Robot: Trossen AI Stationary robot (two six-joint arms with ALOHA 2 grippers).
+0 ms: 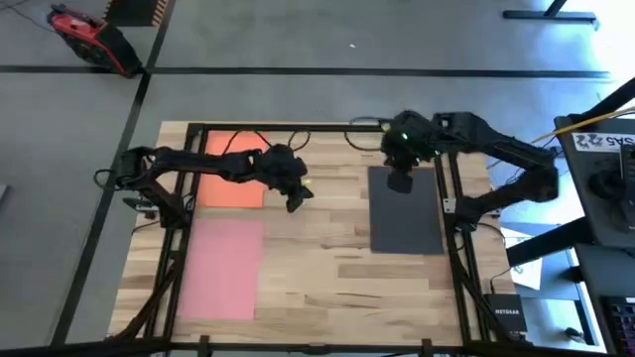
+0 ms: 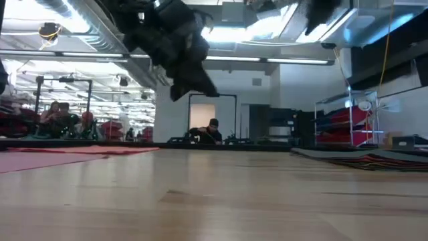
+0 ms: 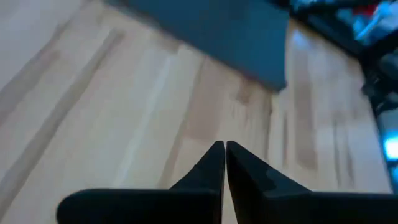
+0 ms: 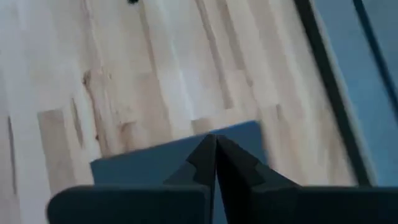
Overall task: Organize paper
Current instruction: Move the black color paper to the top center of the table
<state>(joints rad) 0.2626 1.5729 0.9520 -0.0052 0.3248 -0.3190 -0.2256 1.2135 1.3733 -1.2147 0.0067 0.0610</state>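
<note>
Colours of the paper on the table

Flat orange paper sheet (image 1: 234,169), flat pink paper sheet (image 1: 223,269), dark grey-black paper sheet (image 1: 407,218), pale striped wooden tabletop (image 1: 327,268).

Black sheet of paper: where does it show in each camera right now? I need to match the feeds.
High view: the black sheet lies right of centre, under the right gripper.
Low view: only a thin dark stack at the right edge; black sheet not separable.
Left wrist view: dark sheet beyond the shut left gripper.
Right wrist view: sheet directly below the shut fingertips.
Shared landmark: the wooden tabletop.
</note>
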